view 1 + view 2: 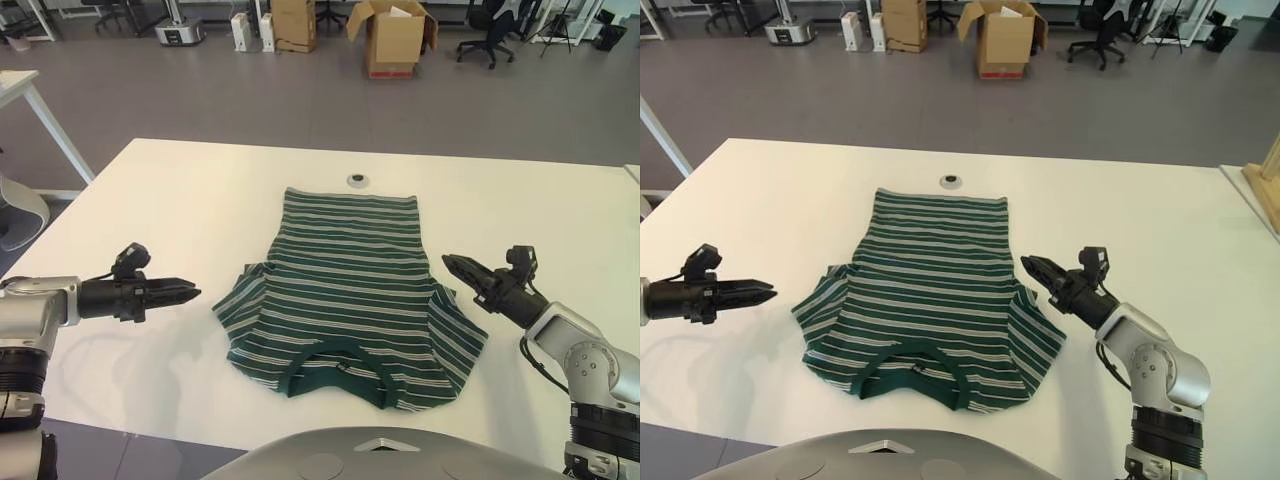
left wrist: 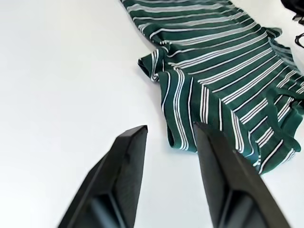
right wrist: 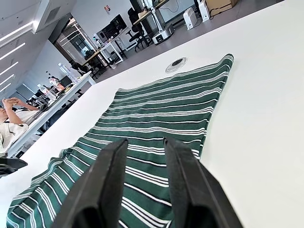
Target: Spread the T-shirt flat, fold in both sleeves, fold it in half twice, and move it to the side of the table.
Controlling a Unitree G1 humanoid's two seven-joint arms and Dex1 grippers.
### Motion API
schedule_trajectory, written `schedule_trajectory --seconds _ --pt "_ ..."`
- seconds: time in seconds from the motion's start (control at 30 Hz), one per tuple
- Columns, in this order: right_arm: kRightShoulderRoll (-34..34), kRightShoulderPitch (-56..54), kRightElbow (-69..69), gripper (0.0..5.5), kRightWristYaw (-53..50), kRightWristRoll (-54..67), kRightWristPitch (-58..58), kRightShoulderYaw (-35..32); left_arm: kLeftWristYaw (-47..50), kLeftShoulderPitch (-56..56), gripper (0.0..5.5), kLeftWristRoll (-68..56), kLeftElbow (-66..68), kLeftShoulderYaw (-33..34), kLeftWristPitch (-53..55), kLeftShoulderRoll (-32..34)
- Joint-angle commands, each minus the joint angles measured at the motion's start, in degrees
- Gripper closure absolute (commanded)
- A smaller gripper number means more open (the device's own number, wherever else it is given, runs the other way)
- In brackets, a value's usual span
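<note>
Green w/ white stripes, the T-shirt [image 1: 350, 290] lies near the middle of the white table [image 1: 180, 190], collar [image 1: 340, 365] toward the robot, hem at the far side. Body is mostly flat. Both sleeves stick out to the sides and are a bit rumpled: left sleeve [image 1: 240, 300] is bunched near the armpit, right sleeve [image 1: 462, 338] is wavy along its edge. Left gripper [image 1: 190, 293] hovers over bare tabletop to the shirt's left, tips pointing at the left sleeve but apart from it, fingers [image 2: 126, 156] parted w/ a clear gap, nothing between them. Right gripper [image 1: 450, 263] sits at the shirt's right edge by the armpit, tips just beside the fabric; can't tell if touching. Its fingers [image 3: 107, 175] are slightly apart, narrow gap, holding nothing. Small round disc [image 1: 358, 180] is set in the table just past the hem. Beyond the table on the grey floor are cardboard boxes [image 1: 393, 40] and an office chair [image 1: 490, 30].
</note>
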Motion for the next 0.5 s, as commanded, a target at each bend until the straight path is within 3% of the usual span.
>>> schedule_trajectory --seconds 0.03,0.27,0.5 --pt "-1.5 -0.7 -0.1 4.10 -0.7 0.3 -0.2 0.1 4.3 5.3 3.70 4.0 -3.9 -2.7 -2.9 -1.2" --pt "-3.3 -1.7 1.5 4.10 -0.2 -0.2 -0.5 0.7 6.9 5.7 3.70 8.0 -1.0 -5.8 -10.9 -3.5" --pt "-4.2 -1.3 3.1 4.10 0.1 -0.7 -1.4 1.7 3.1 7.6 3.70 3.7 -3.5 -7.1 -4.8 -3.1"
